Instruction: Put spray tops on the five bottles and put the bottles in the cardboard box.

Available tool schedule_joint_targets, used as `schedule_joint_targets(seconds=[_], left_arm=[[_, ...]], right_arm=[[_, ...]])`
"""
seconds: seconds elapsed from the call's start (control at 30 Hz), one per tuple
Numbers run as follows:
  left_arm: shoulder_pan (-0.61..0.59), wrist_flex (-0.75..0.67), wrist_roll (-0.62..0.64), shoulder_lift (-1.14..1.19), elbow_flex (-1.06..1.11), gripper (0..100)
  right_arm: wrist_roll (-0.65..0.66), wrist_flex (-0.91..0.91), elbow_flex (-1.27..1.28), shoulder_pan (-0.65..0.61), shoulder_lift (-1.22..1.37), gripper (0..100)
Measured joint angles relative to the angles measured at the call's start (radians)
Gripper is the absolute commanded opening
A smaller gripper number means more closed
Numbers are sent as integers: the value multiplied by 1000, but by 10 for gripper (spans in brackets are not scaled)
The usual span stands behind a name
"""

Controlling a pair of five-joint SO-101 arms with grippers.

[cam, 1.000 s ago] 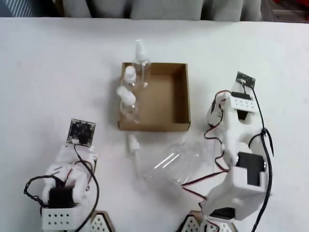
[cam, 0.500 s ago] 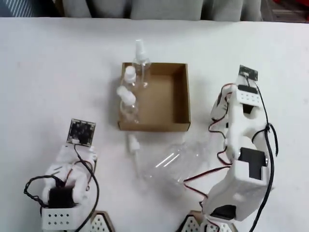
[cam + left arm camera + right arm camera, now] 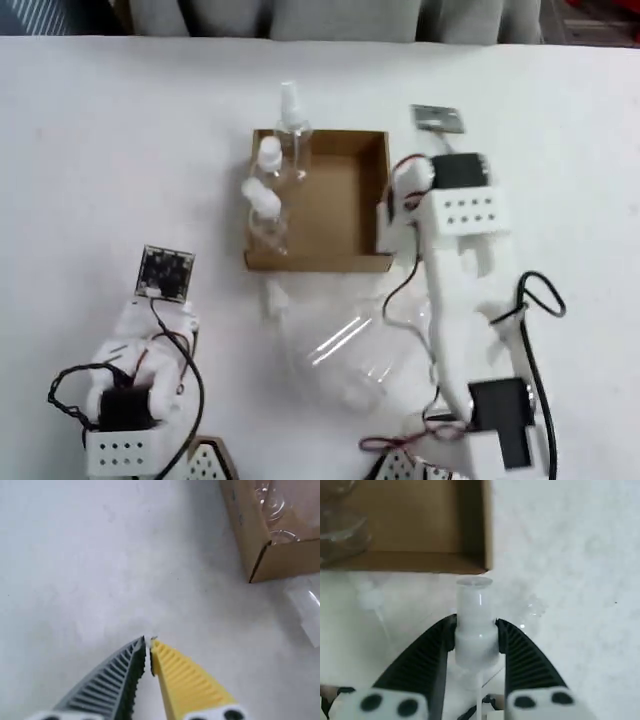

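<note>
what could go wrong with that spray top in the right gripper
The right gripper pinches the spray top by its collar; it may slip or twist.
The clear bottle lies on its side, unheld; pushing the top in could roll it.
The arm is close to the cardboard box and might nudge it.
</note>
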Motion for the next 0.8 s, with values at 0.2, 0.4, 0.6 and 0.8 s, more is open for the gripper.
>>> schedule_joint_targets(seconds=[0.2,0.4,0.6,0.8], left_arm=[[-12,0,0,0,0,21],[-26,0,0,0,0,21],[-28,0,0,0,0,21],[-28,0,0,0,0,21]], right_arm=[[0,-17,37,-273,-43,21],[0,-143,147,-462,-44,22],[0,-287,282,-568,-44,22],[-69,-489,422,-606,-44,168]])
